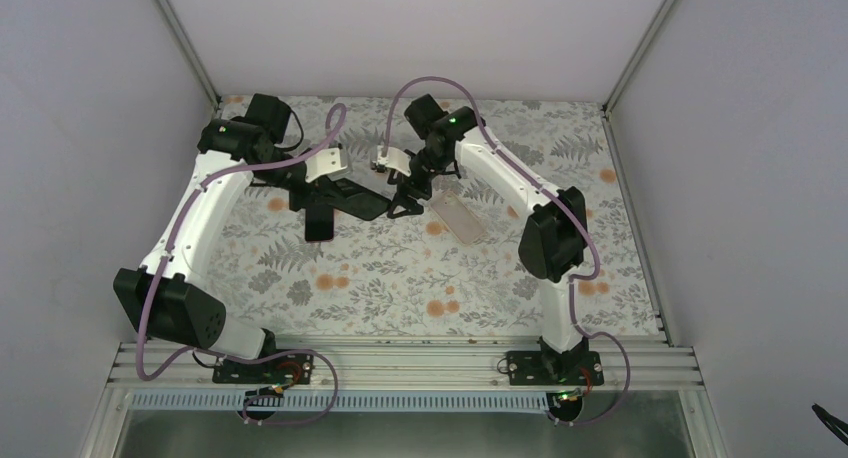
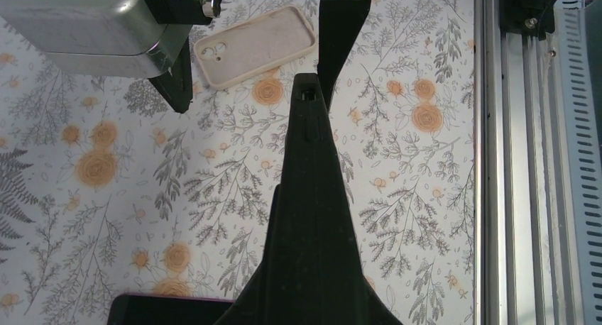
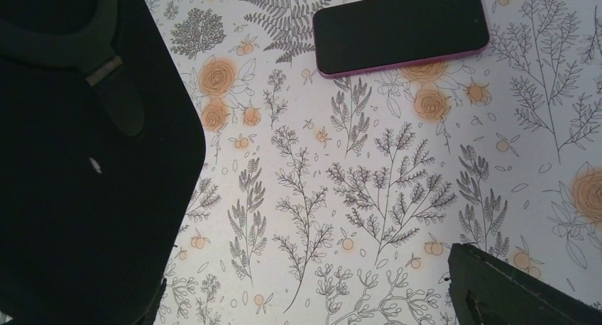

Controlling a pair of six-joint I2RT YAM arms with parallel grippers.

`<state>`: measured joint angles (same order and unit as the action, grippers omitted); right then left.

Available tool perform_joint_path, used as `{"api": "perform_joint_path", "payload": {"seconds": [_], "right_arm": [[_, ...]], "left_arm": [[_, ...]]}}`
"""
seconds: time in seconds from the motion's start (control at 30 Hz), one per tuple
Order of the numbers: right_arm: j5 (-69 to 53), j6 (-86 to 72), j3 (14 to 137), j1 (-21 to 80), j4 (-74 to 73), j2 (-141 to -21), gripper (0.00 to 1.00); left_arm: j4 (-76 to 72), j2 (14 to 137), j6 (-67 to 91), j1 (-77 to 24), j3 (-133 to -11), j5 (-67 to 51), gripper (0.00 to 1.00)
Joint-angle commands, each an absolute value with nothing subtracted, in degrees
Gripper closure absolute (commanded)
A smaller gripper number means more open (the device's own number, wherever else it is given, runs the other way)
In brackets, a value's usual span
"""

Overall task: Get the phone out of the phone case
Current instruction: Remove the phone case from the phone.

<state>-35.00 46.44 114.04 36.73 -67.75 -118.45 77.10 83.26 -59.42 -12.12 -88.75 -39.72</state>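
The phone lies flat on the floral counter, out of its case, with its dark screen up and a pink edge showing along its side. In the top view it is the dark rectangle left of centre, just beside the base of the left arm's fingers. In the left wrist view only its upper edge shows, at the bottom of the frame.

The phone case, beige with a camera cut-out at one end, lies flat on the counter well apart from the phone, right of centre in the top view. Its inner face is up.

The left end effector is closed on a flat black object and points toward the case without touching it.

The right end effector stands wide open between phone and case. Its two fingers frame bare patterned counter in its wrist view, with the phone beyond them.
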Motion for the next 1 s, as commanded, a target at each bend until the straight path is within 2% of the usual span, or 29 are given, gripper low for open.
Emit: {"api": "perform_joint_path", "payload": {"seconds": [0.0, 0.47, 0.97], "right_arm": [[-33.8, 46.3, 117.1, 37.0, -67.3, -119.8, 0.03], [-29.1, 50.1, 126.0, 35.7, -72.6, -125.7, 0.04], [-24.4, 49.4, 131.6, 34.5, -69.9, -128.8, 0.04]], "left_arm": [[77.7, 82.7, -60.4, -12.6, -90.5, -44.6, 0.98], [77.8, 77.4, -58.9, -16.3, -87.5, -41.7, 0.98], [77.9, 74.5, -56.7, -19.2, -85.5, -42.5, 0.98]]}}
